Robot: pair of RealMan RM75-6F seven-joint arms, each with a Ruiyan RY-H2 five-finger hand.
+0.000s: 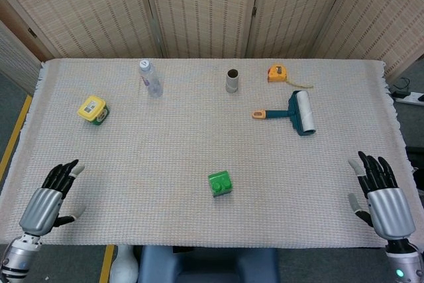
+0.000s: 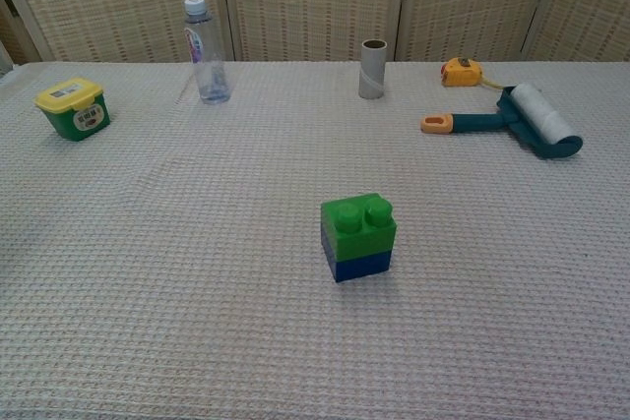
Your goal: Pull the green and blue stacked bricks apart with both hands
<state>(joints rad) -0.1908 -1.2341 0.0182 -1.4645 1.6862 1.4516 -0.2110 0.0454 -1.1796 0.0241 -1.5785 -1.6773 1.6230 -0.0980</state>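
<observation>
A green brick (image 2: 358,227) sits stacked on a blue brick (image 2: 360,266) near the front middle of the table; from the head view only the green brick (image 1: 220,183) shows plainly. My left hand (image 1: 48,199) hovers over the front left corner, fingers spread, holding nothing, far left of the stack. At the front right edge my right hand (image 1: 381,193) is likewise spread and empty, far right of the stack. Neither hand appears in the chest view.
At the back stand a clear bottle (image 1: 150,78), a cardboard tube (image 1: 231,81) and a yellow tape measure (image 1: 277,72). A lint roller (image 1: 295,113) lies at the right, and a yellow-lidded green tub (image 1: 92,109) rests at the left. A woven cloth (image 1: 165,150) covers the table.
</observation>
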